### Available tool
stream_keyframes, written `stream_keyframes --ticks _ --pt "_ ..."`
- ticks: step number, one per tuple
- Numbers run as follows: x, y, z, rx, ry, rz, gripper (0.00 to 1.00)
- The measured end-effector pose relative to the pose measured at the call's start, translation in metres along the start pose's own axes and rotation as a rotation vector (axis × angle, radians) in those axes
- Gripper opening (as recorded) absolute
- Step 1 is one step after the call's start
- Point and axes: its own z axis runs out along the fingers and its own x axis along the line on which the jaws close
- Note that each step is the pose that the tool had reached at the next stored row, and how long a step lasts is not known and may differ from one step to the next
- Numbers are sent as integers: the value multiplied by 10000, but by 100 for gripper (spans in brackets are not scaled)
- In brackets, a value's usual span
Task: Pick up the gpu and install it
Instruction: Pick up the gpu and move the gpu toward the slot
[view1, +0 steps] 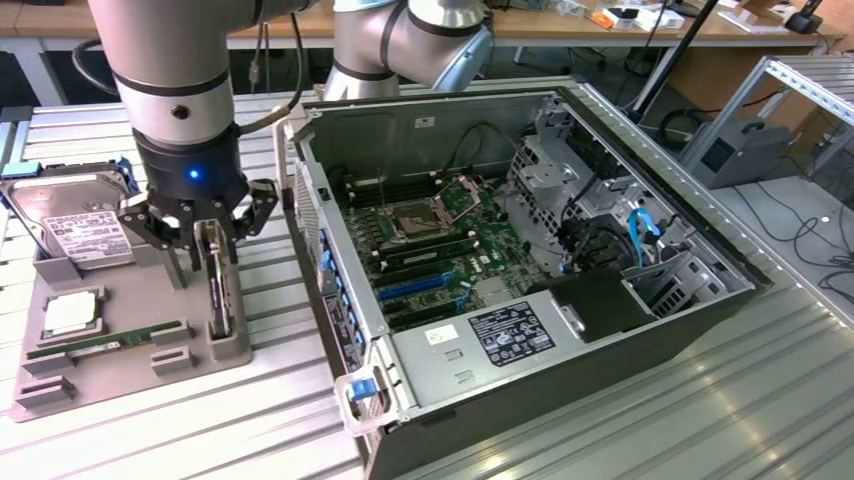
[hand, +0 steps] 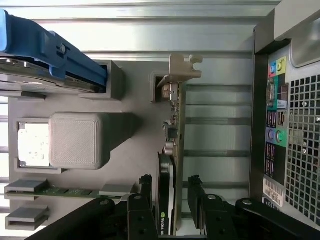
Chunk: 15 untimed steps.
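The gpu stands on edge in a slot of the grey holder tray at the exterior view's left. It is a thin card with a black shroud and a green board, and a silver bracket at its far end. My gripper hangs directly over it, pointing down. In the wrist view my gripper is open. Its black fingertips straddle the shroud end of the card, one on each side, with a gap showing on the board side.
On the same tray sit a hard drive with a blue frame, a CPU and a RAM stick. The open computer case lies just beside the tray, its motherboard with blue slots facing up.
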Motion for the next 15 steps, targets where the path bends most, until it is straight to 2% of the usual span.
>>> stream_keyframes --ticks 12,15 --pt "17 43 180 -1 -1 -1 42" --pt "17 43 181 0 0 0 42"
